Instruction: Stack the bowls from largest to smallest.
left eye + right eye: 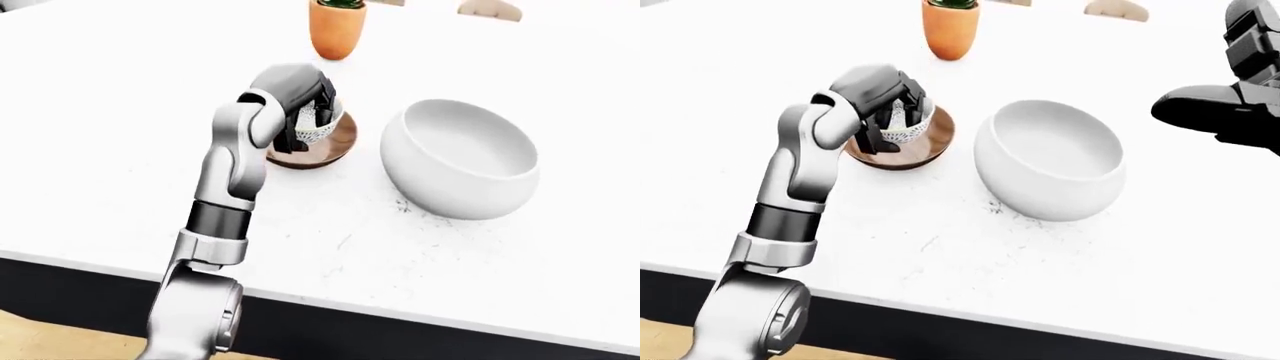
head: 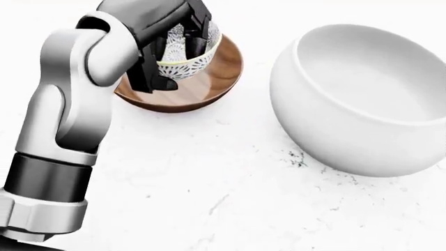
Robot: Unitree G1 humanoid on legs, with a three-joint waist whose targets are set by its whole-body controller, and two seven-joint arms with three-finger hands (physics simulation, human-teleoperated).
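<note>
My left hand (image 2: 173, 48) is shut on a small white patterned bowl (image 2: 186, 57), fingers over its rim. The small bowl sits inside or just above a brown wooden bowl (image 2: 219, 78) on the white table; I cannot tell whether they touch. A large white bowl (image 2: 362, 99) stands apart to the right of the brown bowl. My right hand (image 1: 1225, 112) shows only in the right-eye view, at the upper right. It hovers open and empty, to the right of the white bowl.
An orange vase (image 1: 336, 30) holding a plant stands at the top of the left-eye view, above the brown bowl. The white table's (image 1: 120, 150) dark near edge (image 1: 400, 319) runs along the bottom. Chair backs (image 1: 490, 9) show at the top.
</note>
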